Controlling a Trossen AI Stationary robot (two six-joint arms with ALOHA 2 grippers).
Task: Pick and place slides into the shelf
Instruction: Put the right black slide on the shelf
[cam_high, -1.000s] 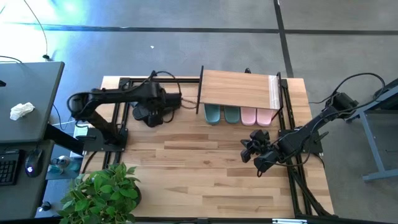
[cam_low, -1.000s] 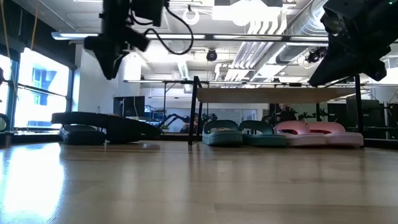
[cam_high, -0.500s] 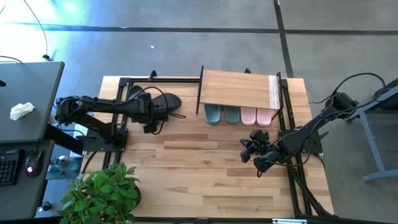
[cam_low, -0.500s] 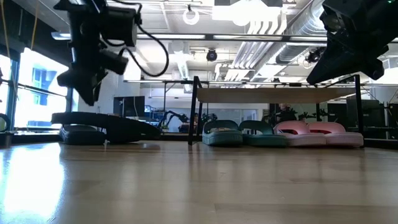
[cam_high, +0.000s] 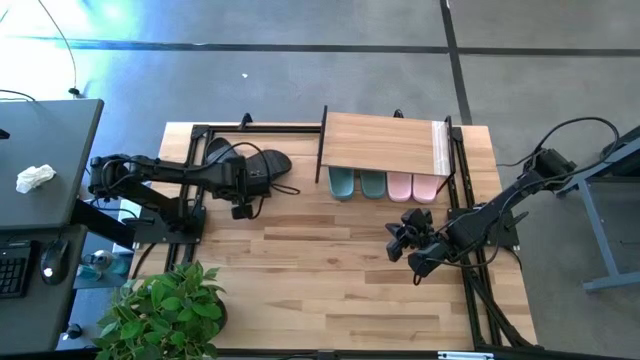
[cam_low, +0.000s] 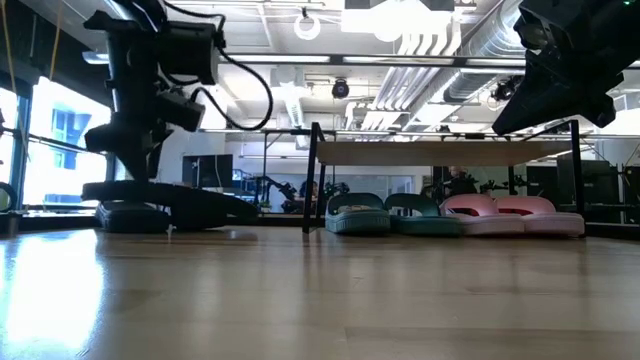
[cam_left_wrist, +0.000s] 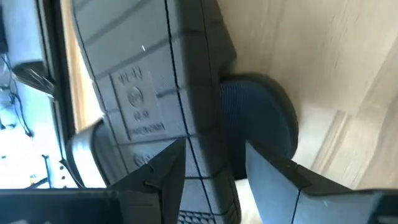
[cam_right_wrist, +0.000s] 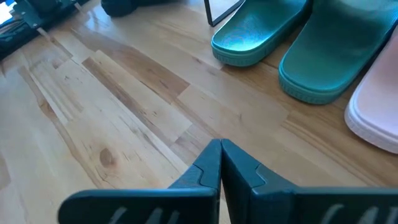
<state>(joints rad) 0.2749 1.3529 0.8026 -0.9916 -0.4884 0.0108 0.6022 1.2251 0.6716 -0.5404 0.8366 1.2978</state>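
Four slides sit under the shelf (cam_high: 385, 142): the green pair (cam_high: 356, 184) and the pink pair (cam_high: 412, 187), side by side, heels outward. The black pair (cam_high: 250, 162) lies on the desk (cam_high: 330, 270) left of the shelf – not yet placed, so roughly two thirds is done. The left gripper (cam_high: 240, 207) hovers over the black pair, fingers apart and empty (one slide shows between them in the wrist view). The right gripper (cam_high: 398, 240) waits mid-desk – fingers together.

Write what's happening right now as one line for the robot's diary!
left claw: open, over black slides | right claw: shut, waiting | green pair, pink pair: under shelf
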